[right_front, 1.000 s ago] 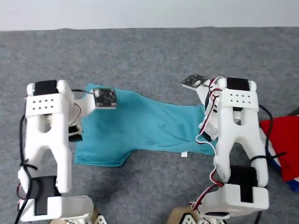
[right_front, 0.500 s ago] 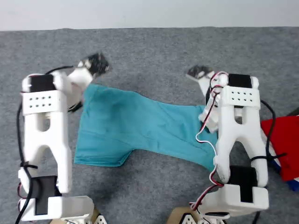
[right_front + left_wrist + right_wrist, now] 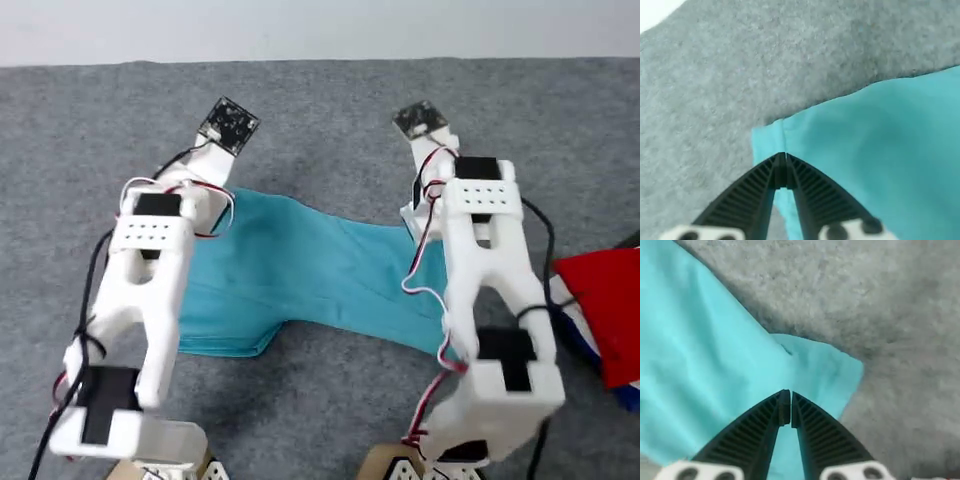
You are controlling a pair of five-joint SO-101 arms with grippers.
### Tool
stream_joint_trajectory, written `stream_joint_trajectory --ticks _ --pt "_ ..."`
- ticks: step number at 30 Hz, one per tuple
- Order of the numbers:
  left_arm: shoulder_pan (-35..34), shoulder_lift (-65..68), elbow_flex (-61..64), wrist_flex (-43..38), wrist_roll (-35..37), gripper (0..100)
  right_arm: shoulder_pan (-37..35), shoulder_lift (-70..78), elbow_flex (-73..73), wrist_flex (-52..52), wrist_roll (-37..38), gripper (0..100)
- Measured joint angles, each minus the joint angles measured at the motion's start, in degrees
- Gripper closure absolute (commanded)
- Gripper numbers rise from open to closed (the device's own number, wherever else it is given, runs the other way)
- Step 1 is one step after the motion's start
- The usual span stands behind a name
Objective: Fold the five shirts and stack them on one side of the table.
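The right hand (image 3: pixel 786 410), fingers together, is just over a corner of the teal shirt (image 3: pixel 700 340).

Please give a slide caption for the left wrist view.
Shut left gripper at a corner of the teal shirt on the grey table.

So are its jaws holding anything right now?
Left jaws: closed over the teal shirt, near its corner, nothing visibly held.
Right jaws: closed over the same shirt, nothing visibly held.

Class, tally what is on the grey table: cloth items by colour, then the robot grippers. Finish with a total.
teal shirt: 1
red cloth: 1
grippers: 2 (left gripper, right gripper)
Total: 4
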Motion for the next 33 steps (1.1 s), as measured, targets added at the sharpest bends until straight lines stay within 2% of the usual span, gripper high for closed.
stream_joint_trajectory --ticks 3,6,13,20,29,33 --pt "-0.53 5.98 -1.67 -0.09 0.18 100 -0.09 6.33 -2.99 -0.97 0.00 98.8" --pt "-2.02 12.92 -8.00 3.25 0.18 100 -0.35 12.84 -8.09 -1.32 0.00 98.8" --pt "-6.07 30.77 -31.82 18.73 0.26 100 0.53 27.43 -23.91 -1.23 0.00 98.9" --pt "-8.18 44.84 -56.53 34.99 0.26 100 2.46 35.52 -38.77 3.52 0.00 98.9" --pt "-8.09 50.90 -77.63 44.66 0.26 100 3.43 36.92 -48.44 9.14 0.00 98.9" --pt "-8.09 50.90 -83.96 49.05 0.26 100 3.60 36.92 -55.82 15.74 0.00 98.9"
